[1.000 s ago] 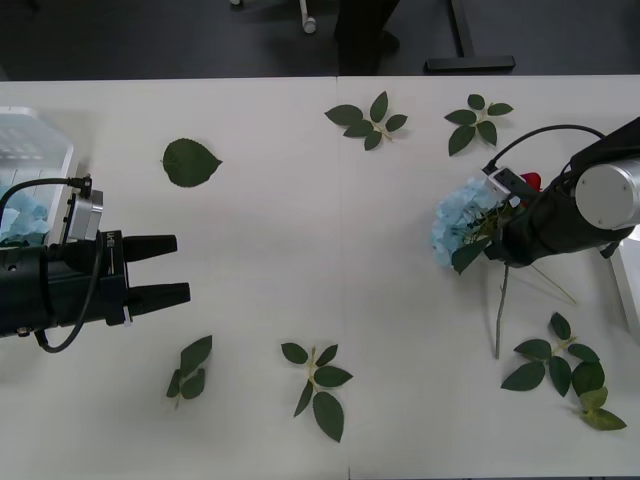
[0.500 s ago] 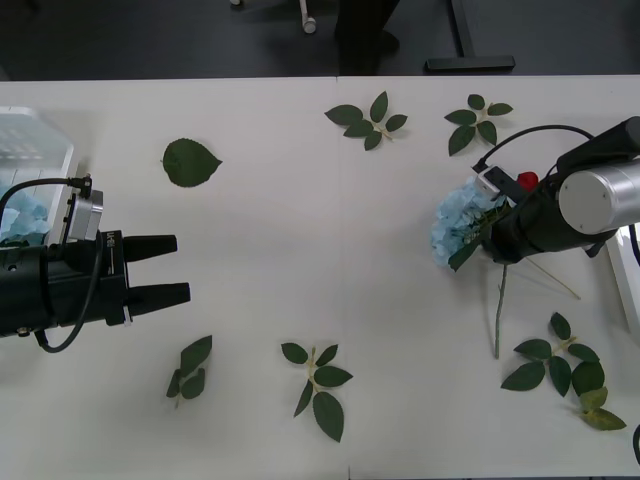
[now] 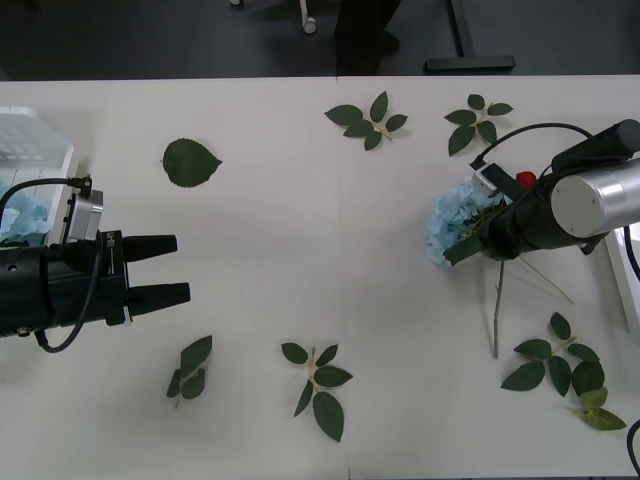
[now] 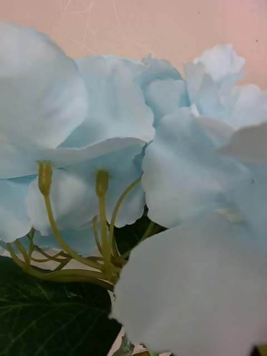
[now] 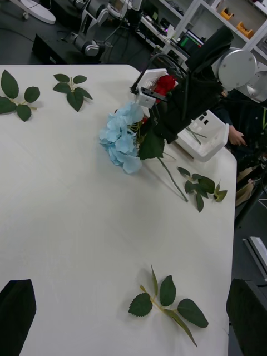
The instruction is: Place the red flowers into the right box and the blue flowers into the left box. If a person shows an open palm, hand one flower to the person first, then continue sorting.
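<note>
- My left gripper (image 3: 170, 270) waits with fingers apart, just right of the left box (image 3: 40, 150), ready for a handover.
- My right gripper (image 3: 478, 232) is buried in the blue flower (image 3: 452, 218); I cannot tell its grip. A red flower (image 3: 526, 181) lies just behind.

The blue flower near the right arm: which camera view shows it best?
The left wrist view: the blue flower's head shows well there, partly under the right arm. The front view shows its head from above, partly covered by that arm. The right wrist view shows close petals, not the shape.
</note>
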Motion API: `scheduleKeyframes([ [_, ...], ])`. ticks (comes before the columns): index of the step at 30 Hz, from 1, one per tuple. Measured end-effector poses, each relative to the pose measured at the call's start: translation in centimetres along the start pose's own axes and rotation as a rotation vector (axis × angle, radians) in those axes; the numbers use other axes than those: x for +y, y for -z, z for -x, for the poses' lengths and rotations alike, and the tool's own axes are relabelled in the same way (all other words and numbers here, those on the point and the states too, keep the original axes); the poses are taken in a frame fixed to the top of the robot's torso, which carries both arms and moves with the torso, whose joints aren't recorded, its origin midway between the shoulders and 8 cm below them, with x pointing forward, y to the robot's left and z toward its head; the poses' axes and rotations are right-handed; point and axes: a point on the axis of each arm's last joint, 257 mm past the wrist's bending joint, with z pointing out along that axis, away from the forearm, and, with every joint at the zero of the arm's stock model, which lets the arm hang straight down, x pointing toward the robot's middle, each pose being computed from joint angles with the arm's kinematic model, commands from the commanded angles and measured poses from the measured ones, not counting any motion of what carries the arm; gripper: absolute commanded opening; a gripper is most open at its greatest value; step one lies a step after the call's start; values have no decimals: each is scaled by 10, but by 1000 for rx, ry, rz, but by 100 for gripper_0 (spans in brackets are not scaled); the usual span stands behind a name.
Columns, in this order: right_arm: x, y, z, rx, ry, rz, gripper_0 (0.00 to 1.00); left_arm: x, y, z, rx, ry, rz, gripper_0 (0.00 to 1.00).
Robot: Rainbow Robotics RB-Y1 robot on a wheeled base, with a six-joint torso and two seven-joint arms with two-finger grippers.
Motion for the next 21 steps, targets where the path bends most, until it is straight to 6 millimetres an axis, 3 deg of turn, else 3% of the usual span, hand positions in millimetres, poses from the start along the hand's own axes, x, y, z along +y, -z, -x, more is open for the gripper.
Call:
scheduleKeyframes([
  [12,5,-10,3,-15,54,-30,70,0,0,0,0,0,0,100],
  [13,5,-11,3,-13,56,-32,65,0,0,0,0,0,0,100],
  [16,4,-11,1,-7,62,-39,20,0,0,0,0,0,0,100],
  [19,3,-12,0,-5,64,-43,0,0,0,0,0,0,0,100],
  [21,3,-12,0,-4,64,-44,0,0,0,0,0,0,0,100],
])
